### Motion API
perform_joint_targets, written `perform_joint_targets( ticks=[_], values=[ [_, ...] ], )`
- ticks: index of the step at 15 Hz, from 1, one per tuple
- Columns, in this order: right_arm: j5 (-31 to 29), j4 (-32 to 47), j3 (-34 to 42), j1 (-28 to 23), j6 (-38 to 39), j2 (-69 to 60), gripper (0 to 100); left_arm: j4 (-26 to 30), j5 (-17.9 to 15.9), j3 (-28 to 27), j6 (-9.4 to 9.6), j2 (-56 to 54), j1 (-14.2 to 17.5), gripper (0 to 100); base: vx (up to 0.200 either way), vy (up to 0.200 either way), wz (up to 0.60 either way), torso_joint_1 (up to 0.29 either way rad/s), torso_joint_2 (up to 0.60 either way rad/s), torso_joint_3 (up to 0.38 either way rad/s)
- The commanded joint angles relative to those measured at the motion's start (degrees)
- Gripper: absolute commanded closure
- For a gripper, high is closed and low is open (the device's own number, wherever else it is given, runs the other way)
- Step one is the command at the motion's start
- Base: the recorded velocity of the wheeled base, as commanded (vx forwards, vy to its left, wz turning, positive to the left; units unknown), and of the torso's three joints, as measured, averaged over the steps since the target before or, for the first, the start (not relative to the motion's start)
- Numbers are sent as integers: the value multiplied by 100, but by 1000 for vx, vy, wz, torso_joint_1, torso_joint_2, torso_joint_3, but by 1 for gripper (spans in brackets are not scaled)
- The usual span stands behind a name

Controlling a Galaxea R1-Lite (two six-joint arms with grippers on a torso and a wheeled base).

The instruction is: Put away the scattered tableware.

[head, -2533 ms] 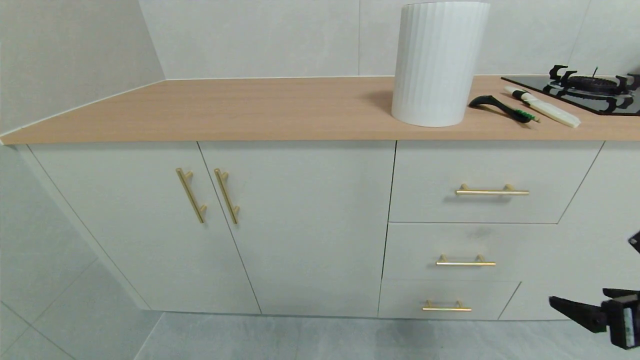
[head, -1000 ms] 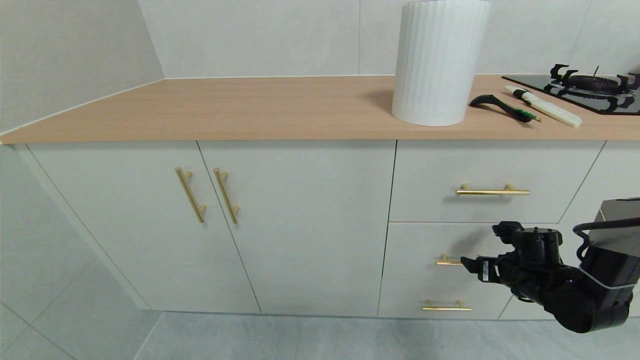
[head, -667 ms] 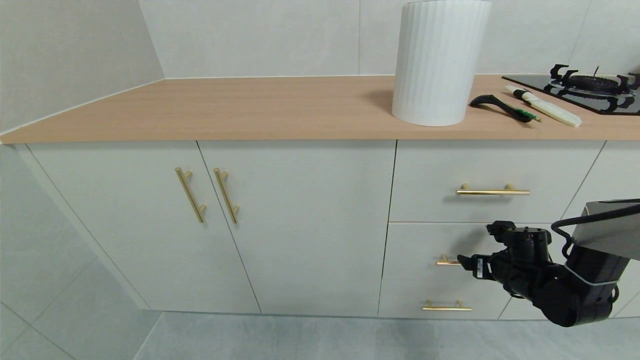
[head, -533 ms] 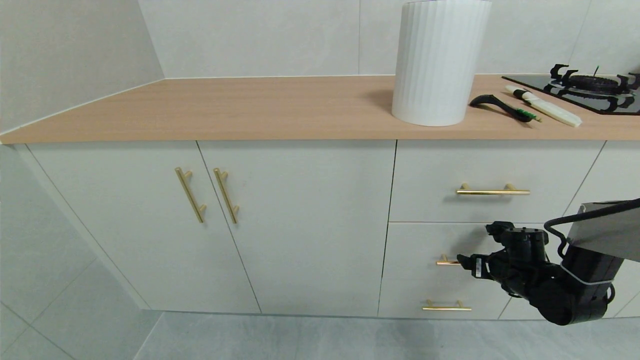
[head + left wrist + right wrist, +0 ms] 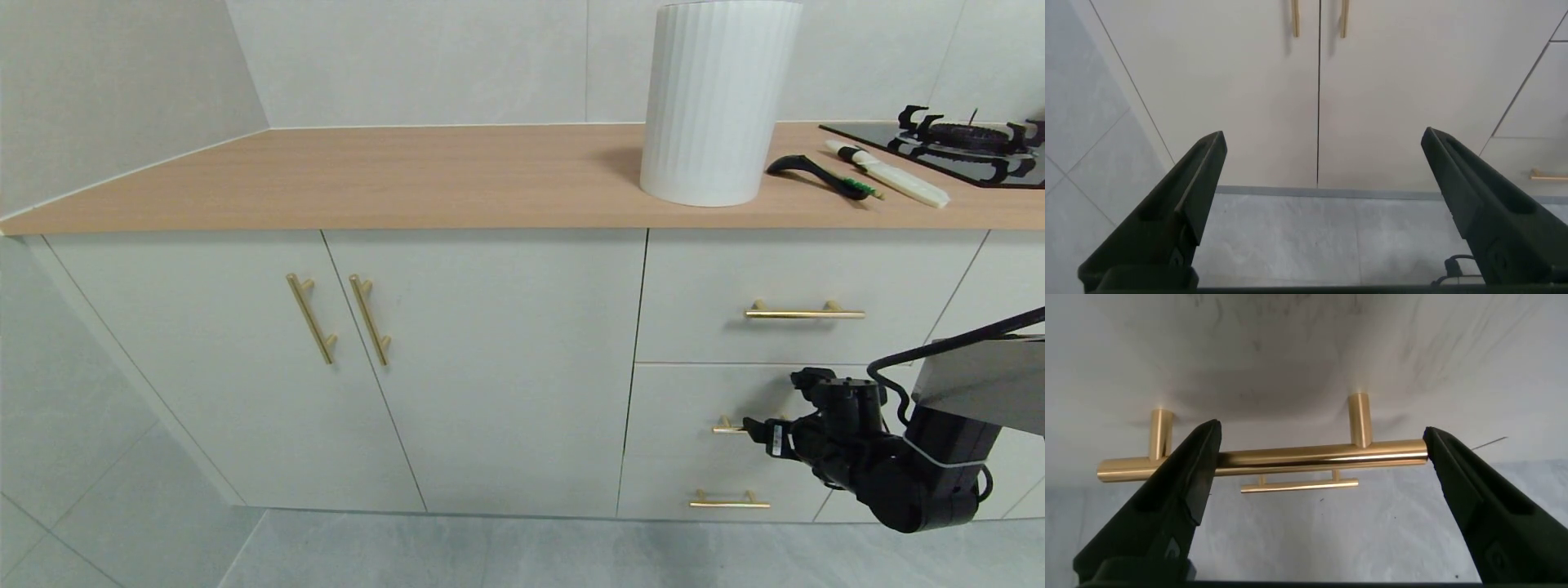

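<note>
Two utensils lie on the wooden counter (image 5: pixel 408 180) at the right: a black-handled utensil (image 5: pixel 819 175) and a white-bladed one (image 5: pixel 888 172) beside it. A tall white ribbed container (image 5: pixel 713 102) stands just left of them. My right gripper (image 5: pixel 775 404) is low in front of the drawers, open, its tips close to the middle drawer's gold handle (image 5: pixel 728 426). In the right wrist view that handle (image 5: pixel 1266 457) lies right ahead of the open right gripper (image 5: pixel 1319 437). My left gripper (image 5: pixel 1323 139) is open and holds nothing, facing the cabinet doors (image 5: pixel 1319 98) just above the floor.
A black hob (image 5: pixel 963 147) sits at the counter's far right. Below the counter are two doors with gold handles (image 5: pixel 339 318) and three drawers, with a top handle (image 5: pixel 804 312) and a bottom handle (image 5: pixel 729 500). Grey floor tiles (image 5: pixel 367 551) run along the cabinet base.
My right arm came in from the lower right and went down to the middle drawer's handle, then crept slightly left toward it. The utensils and container have not moved.
</note>
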Motion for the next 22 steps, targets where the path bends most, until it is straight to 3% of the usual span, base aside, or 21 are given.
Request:
perform_joint_targets(
  ticks=[1,10,13,20,22],
  values=[
    [-2,40,16,0,-22,70,0,-2,2,0,0,2,2,0,0,0,0,0,0,0],
    [-10,58,51,0,-31,114,0,-2,2,0,0,2,2,0,0,0,0,0,0,0],
    [-2,181,394,0,-40,-263,0,-2,2,0,0,2,2,0,0,0,0,0,0,0],
    [306,3820,640,263,-172,-3682,0,-2,2,0,0,2,2,0,0,0,0,0,0,0],
    [315,4101,658,483,-312,-4271,0,-2,2,0,0,2,2,0,0,0,0,0,0,0]
  ],
)
